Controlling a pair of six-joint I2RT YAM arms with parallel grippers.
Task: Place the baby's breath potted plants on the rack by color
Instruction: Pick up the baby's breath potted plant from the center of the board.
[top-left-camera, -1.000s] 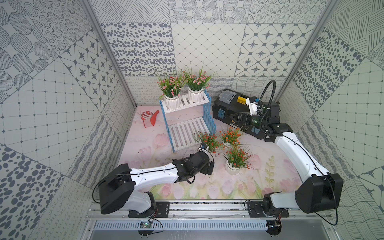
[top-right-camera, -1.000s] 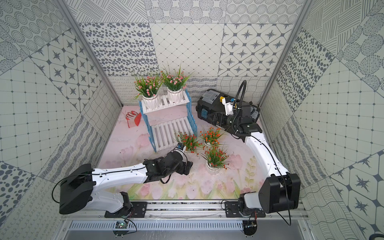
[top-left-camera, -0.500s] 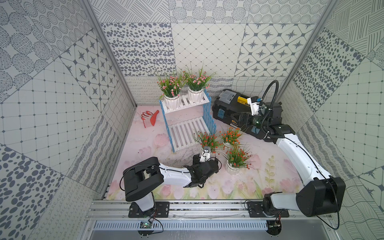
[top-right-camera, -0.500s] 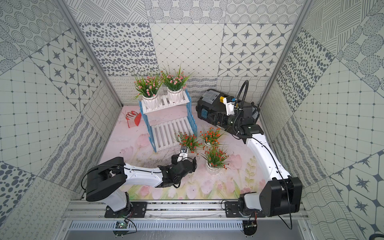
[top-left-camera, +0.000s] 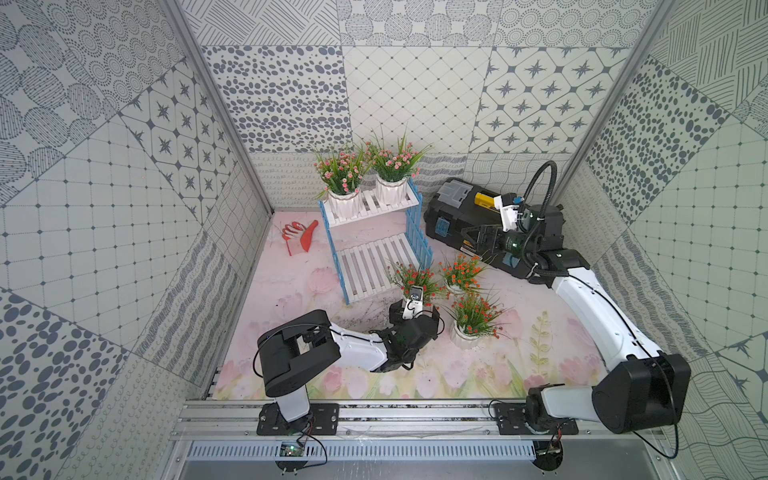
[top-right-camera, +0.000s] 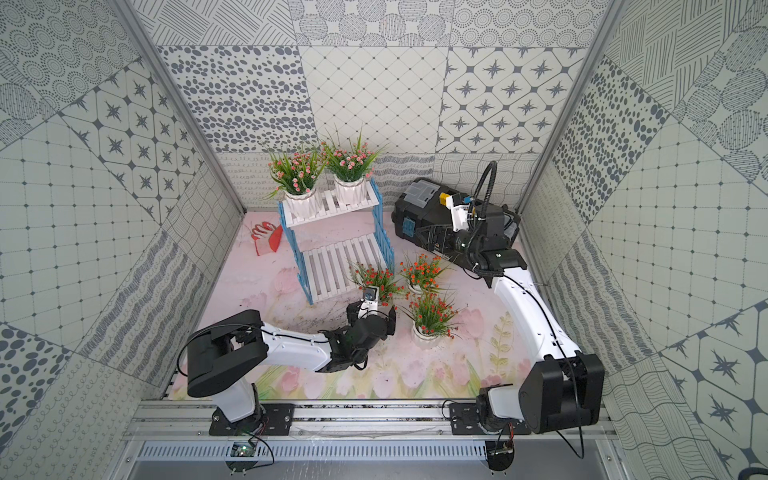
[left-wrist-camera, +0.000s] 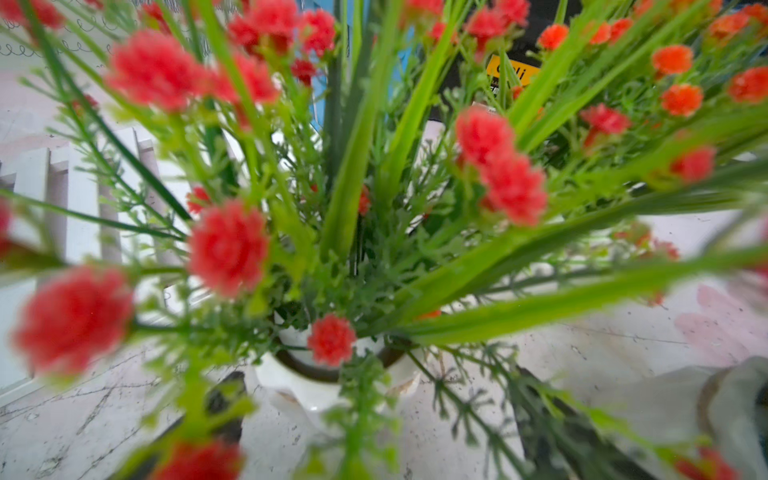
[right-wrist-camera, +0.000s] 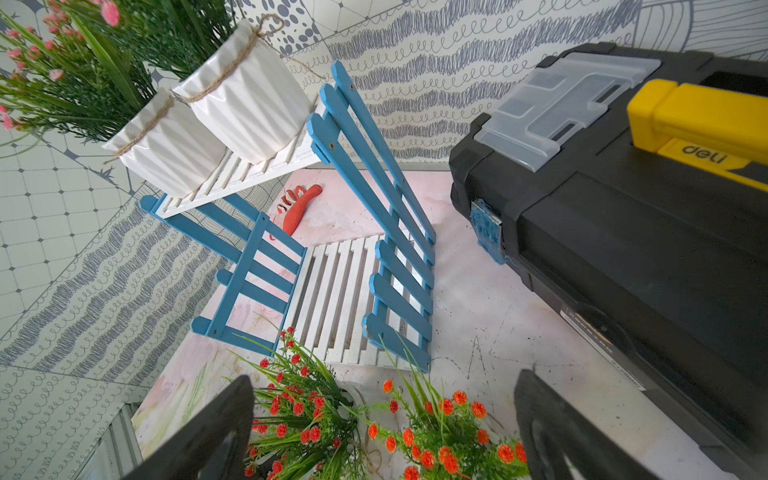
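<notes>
Currently: orange-red baby's breath plant (left-wrist-camera: 357, 187), likely light, foliage floppy, white ribbed pot (left-wrist-camera: 299, 386) stiff and probably slick, so grasp the pot; left gripper (left-wrist-camera: 380, 399) open just before it, right gripper (right-wrist-camera: 386, 424) open, empty.

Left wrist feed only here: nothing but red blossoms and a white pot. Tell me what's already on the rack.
Observer: Two pink plants stand on the rack's top shelf; the lower shelf holds no pot.
Operator: Count the orange-red ones off it.
Observer: Three orange-red plants, all on the mat; the one you face stands closest to the lower shelf.
Operator: Report the right pincer.
Observer: The right pincer is open and empty, raised beside the toolbox.
</notes>
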